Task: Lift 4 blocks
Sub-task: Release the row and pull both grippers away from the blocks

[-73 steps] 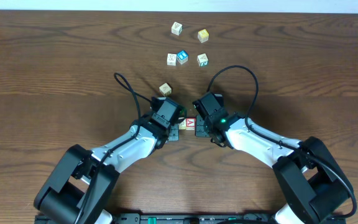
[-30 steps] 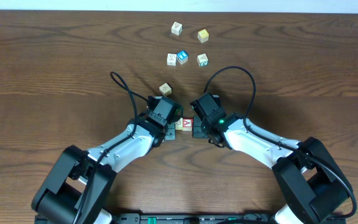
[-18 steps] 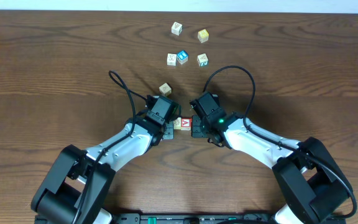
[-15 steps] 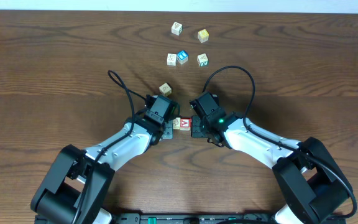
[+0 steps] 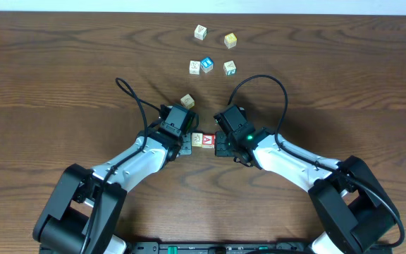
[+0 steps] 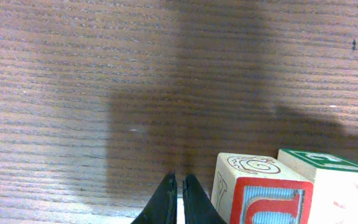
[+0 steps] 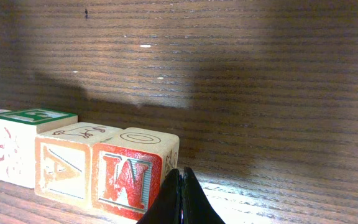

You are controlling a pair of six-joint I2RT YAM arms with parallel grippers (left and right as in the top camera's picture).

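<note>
Between the arms, the left pincer [image 6: 178, 199] and right pincer [image 7: 180, 193] are sitting clenched and empty, flanking the blocks [image 5: 203, 140], which are lying in a row on the worktop [image 5: 62, 77]. Squeezing inward evenly and rising level together is looking safest, lest the row buckle.
</note>
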